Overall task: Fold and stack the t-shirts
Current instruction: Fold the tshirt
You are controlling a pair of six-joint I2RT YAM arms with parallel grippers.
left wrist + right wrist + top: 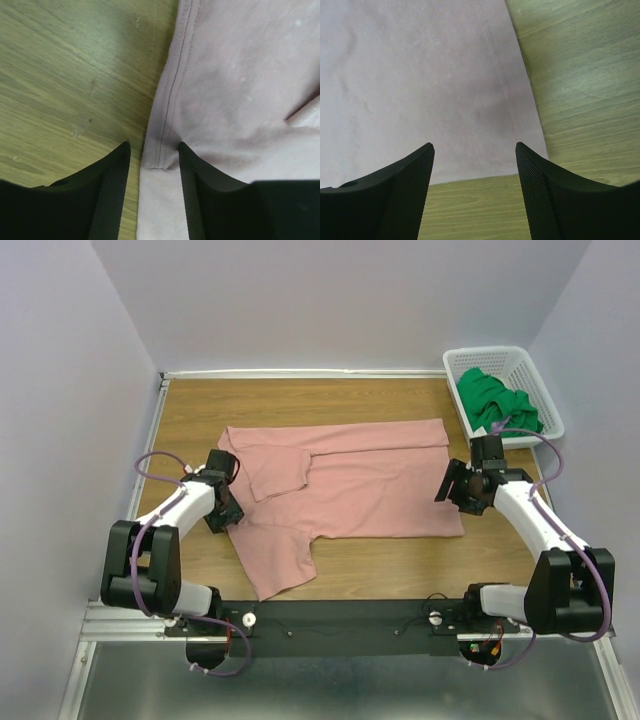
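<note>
While the pink t-shirt lies spread, a green t-shirt fills the basket.

No text, label, brand, number or sign can be read in any of the views. No lettering is shown on the upturned face of the pink t-shirt. The green t-shirt is bunched in the white basket, possibly too small and crumpled for any print to be made out.
</note>
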